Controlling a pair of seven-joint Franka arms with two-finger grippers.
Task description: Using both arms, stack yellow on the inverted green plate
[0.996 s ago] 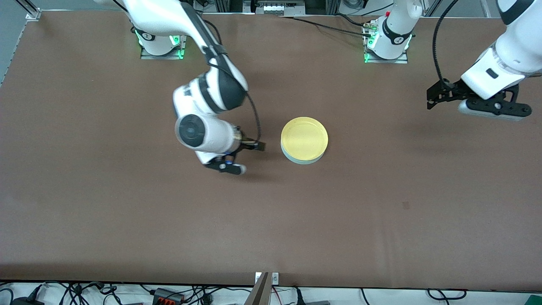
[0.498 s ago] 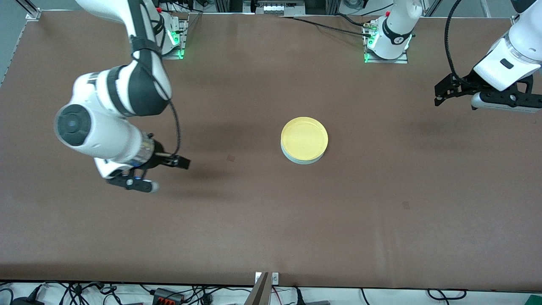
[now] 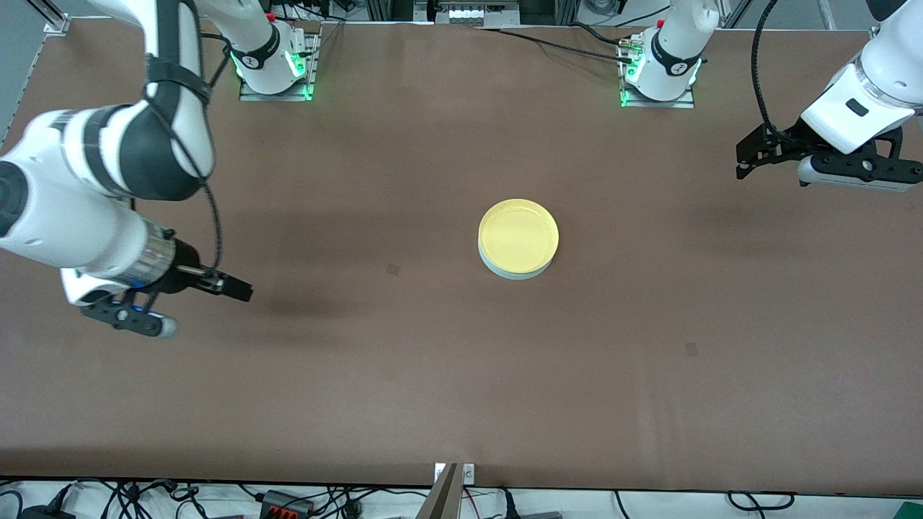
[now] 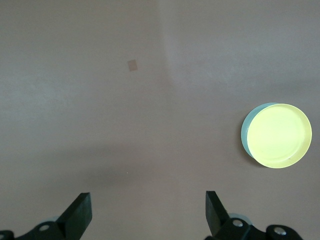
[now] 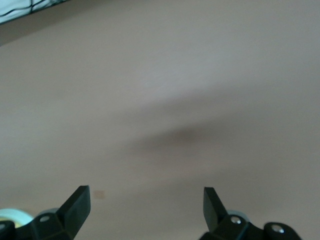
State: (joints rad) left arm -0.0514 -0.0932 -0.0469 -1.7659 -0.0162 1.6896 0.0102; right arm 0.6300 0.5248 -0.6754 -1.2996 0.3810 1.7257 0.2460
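Yellow (image 3: 518, 236), round, smooth, low rim, sits on green plate (image 3: 505, 272) mid-table; only a pale edge of green shows under it. My left gripper (image 4: 148, 216) hangs over bare brown tabletop (image 3: 433, 375) at left arm's end, fingers wide. My right gripper (image 5: 146, 210) over right arm's end, fingers wide too, empty.

A brown table (image 3: 461, 375) fills the frame. Tangled cables (image 3: 130, 497) lie along the bottom edge on a pale floor; metal framing (image 3: 50, 18) shows at the upper left corner.
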